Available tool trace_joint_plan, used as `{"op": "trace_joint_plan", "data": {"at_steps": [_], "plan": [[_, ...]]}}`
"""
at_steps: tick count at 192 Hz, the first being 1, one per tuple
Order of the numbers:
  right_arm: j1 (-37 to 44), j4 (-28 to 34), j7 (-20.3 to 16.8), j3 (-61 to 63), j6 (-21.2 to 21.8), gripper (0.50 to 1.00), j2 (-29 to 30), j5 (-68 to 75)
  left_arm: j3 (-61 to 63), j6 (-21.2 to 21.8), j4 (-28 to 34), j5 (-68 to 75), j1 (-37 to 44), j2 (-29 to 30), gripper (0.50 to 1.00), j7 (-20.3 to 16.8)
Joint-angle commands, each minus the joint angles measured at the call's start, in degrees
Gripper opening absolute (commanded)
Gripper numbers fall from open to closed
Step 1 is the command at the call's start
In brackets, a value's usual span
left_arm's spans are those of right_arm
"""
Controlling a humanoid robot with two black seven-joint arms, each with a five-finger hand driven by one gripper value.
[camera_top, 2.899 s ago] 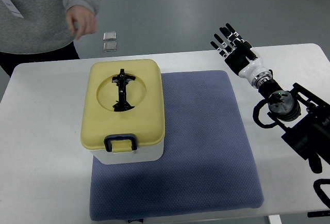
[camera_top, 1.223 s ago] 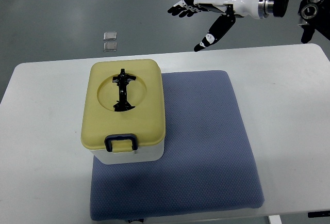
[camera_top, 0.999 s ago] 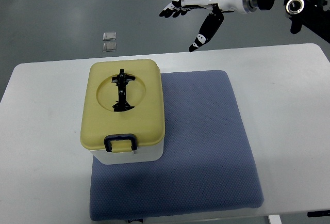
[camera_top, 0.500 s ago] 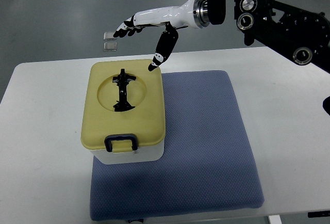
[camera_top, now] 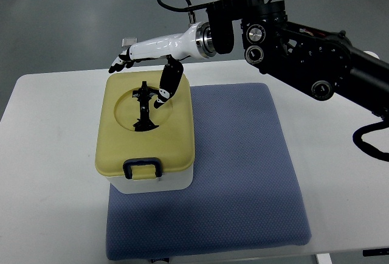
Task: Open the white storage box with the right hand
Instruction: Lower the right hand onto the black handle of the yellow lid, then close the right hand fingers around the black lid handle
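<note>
Top view shows you the right hand [camera_top: 148, 57], glossy white, fingers spread and holding nothing, above the rounded yellow lid [camera_top: 146, 123] of the box [camera_top: 153, 180] on the textured blue mat [camera_top: 243, 173].

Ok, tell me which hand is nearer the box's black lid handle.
Right. The right hand hovers open over the yellow lid, thumb hanging beside the black handle. The left hand is out of view.

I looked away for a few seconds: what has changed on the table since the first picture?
The right hand swung from the table's right side up and leftward; it is now above the storage box's yellow lid, fingers spread, holding nothing. The person at top left is gone. The box, its blue latch and the blue mat stayed put.
</note>
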Motion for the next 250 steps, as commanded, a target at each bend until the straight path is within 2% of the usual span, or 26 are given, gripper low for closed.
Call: {"op": "trace_joint_plan", "data": {"at_steps": [1, 117, 151, 166, 197, 206, 250], "plan": [[-0.12, -0.08, -0.01, 0.00, 0.00, 0.928, 0.57, -0.16, 0.00, -0.01, 0.00, 0.00, 0.00, 0.00, 1.000, 0.00], [-1.27, -0.08, -0.01, -0.26, 0.00, 0.905, 0.74, -2.27, 0.00, 0.08, 0.00, 0.00, 0.00, 0.00, 1.000, 0.00], [-1.27, -0.08, 0.08, -1.32, 0.00, 0.807, 0.74, -2.27, 0.09, 0.08, 0.00, 0.00, 0.00, 0.00, 1.000, 0.00], [-1.35, 0.01, 0.17, -1.32, 0.00, 0.701, 0.74, -2.27, 0.09, 0.08, 0.00, 0.00, 0.00, 0.00, 1.000, 0.00], [-1.27, -0.08, 0.43, -1.32, 0.00, 0.586, 1.00, -2.27, 0.00, 0.08, 0.00, 0.00, 0.00, 0.00, 1.000, 0.00], [-1.27, 0.00, 0.43, -1.32, 0.00, 0.503, 1.18, -2.35, 0.00, 0.08, 0.00, 0.09, 0.00, 0.00, 1.000, 0.00], [-0.48, 0.01, 0.43, -1.23, 0.00, 0.500, 1.00, -2.00, 0.00, 0.08, 0.00, 0.00, 0.00, 0.00, 1.000, 0.00]]}}
